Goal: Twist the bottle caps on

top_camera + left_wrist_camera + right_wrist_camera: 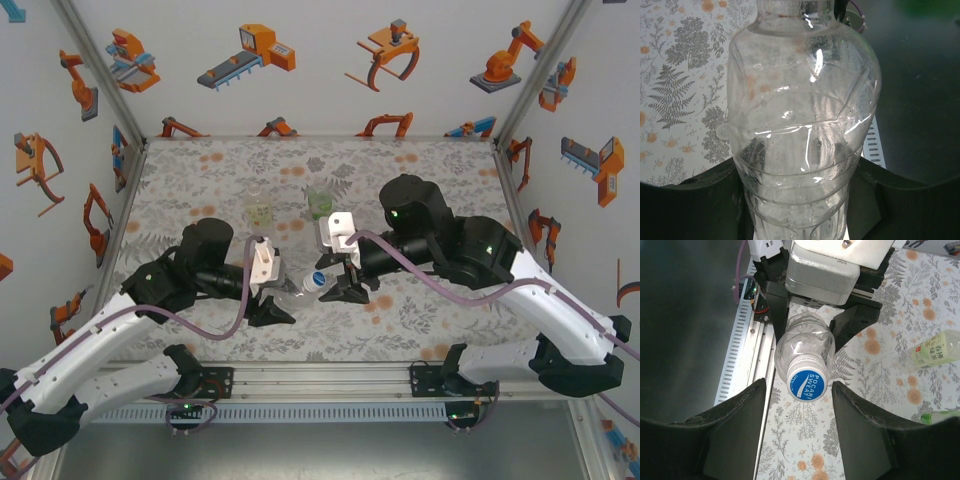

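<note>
Left fingers (695, 212) tight on clear bottle (800, 125) — right fingers (730, 435) wide apart beside its blue-topped cap (808, 383)

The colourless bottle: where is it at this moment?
In the top view, the colourless bottle is held sideways by the left pincer over the table's near middle; its blue-topped cap faces the open right pincer.

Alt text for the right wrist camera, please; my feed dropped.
A clear plastic bottle with a blue-topped screw cap points at the camera, gripped by the left gripper. The black fingers of the right gripper stand open either side of the cap, not touching.
</note>
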{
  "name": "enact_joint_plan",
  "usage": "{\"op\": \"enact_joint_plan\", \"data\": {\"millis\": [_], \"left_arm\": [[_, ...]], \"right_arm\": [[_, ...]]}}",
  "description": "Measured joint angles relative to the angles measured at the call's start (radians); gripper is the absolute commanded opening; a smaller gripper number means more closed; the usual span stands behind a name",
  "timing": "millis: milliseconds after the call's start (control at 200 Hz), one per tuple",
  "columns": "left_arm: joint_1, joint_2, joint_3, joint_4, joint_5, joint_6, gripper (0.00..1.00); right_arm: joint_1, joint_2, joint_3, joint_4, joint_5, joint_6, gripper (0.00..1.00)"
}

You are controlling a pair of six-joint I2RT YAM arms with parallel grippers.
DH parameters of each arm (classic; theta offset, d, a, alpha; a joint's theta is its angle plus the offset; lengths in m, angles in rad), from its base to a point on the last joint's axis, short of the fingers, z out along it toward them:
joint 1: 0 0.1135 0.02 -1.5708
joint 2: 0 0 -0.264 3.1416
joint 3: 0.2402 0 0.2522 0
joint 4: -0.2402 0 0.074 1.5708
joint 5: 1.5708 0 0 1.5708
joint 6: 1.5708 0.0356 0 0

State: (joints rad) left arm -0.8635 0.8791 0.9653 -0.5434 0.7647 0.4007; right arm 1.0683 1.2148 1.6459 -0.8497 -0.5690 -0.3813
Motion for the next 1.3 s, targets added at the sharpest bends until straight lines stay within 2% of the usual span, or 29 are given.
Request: {"op": "enact_joint_plan", "data": {"millis": [851,1052,1142,1302], "left_arm": [[0.000,0.013,0.015,-0.003,0.043,0.004,0.00],[0.000,0.009,0.015,-0.005,0.043,0.003,0.00],[0.000,0.005,0.014,-0.010,0.039,0.003,0.00],[0.000,-0.006,0.014,-0.016,0.006,0.003,0.00]], "right_arm": [[0.000,0.018,0.000,0.023,0.000,0.045,0.40],[0.004,0.025,0.009,0.020,-0.003,0.052,0.25],[0.005,0.028,0.011,0.019,-0.003,0.057,0.14],[0.011,0.028,0.001,0.043,0.038,0.145,0.00]]}}
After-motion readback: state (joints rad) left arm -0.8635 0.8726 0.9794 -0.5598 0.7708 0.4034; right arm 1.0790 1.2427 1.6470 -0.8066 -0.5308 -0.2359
